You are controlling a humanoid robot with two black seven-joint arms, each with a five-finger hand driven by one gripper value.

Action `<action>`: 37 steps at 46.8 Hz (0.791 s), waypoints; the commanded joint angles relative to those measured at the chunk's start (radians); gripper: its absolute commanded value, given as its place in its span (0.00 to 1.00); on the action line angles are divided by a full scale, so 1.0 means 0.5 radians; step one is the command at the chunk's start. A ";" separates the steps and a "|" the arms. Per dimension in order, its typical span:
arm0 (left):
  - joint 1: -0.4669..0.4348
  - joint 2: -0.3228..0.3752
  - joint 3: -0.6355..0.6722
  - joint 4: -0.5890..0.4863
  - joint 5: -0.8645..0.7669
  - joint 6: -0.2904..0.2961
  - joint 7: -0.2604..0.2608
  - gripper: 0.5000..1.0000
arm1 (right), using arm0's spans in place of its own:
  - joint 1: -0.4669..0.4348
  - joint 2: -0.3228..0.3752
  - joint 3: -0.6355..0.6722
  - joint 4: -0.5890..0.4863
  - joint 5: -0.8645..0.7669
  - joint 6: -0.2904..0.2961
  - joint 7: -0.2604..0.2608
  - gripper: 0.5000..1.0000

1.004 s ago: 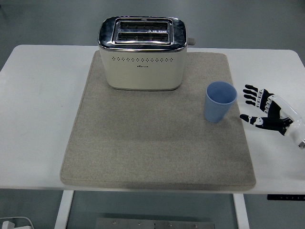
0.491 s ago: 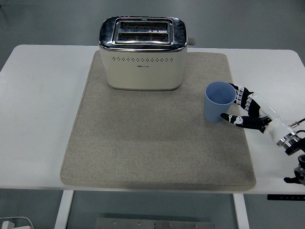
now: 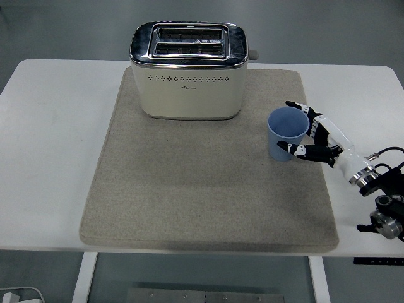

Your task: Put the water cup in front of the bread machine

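**Right hand closes around the cup**

Since a second ago the right hand has come in from the table's right side, where it hung well apart from the cup, and now wraps the cup's right flank. Half a second ago its fingers were only reaching the cup wall; now the thumb lies across the lower front of the cup and the other fingers curl around behind the rim, so the hand is clamped on the cup. The cup has shifted slightly to the left and leans a little, its mouth tipped toward the toaster side.

The cup is blue and plastic-looking, with nothing visible inside, and it stands on the right part of the grey mat, near the mat's right edge. It sits to the right of the toaster and a bit nearer the camera, close to the toaster's front right corner but not touching it. Most of the mat in front of the toaster is bare.

The toaster is cream with a chrome top and two slots, and stands at the back of the mat, its long side facing the camera. The mat lies on the white table. The right arm's wrist and cabling show at the table's right edge.
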 commanded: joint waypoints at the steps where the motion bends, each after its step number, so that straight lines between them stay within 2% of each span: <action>1: 0.000 0.000 0.000 0.000 0.001 0.000 0.000 1.00 | 0.011 0.036 -0.003 0.000 0.000 -0.002 -0.008 0.83; 9: 0.000 0.000 0.000 0.000 0.001 0.000 0.000 1.00 | 0.029 0.042 -0.049 0.000 0.000 -0.002 -0.008 0.82; 12: 0.000 0.000 0.000 0.000 -0.002 0.000 0.000 1.00 | 0.038 0.039 -0.056 0.003 0.000 -0.002 -0.008 0.77; 13: 0.000 0.000 0.000 0.000 -0.002 0.000 0.000 1.00 | 0.047 0.042 -0.056 0.003 0.000 -0.002 -0.011 0.72; 17: 0.003 0.000 0.000 0.000 0.001 0.000 0.000 1.00 | 0.081 0.039 -0.059 0.003 0.000 -0.023 -0.073 0.34; 18: 0.000 0.000 0.000 0.000 0.001 0.000 0.000 1.00 | 0.087 0.039 -0.056 0.003 0.000 -0.026 -0.088 0.23; 19: 0.000 0.000 0.000 0.000 0.001 0.000 0.000 1.00 | 0.096 0.039 -0.056 0.003 0.000 -0.027 -0.097 0.05; 20: 0.000 0.000 0.000 0.000 0.001 0.000 0.000 1.00 | 0.112 0.036 -0.056 0.006 0.000 -0.027 -0.103 0.00; 37: 0.000 0.000 0.000 0.000 -0.002 0.000 0.000 1.00 | 0.216 -0.004 -0.059 0.071 0.010 -0.008 -0.128 0.00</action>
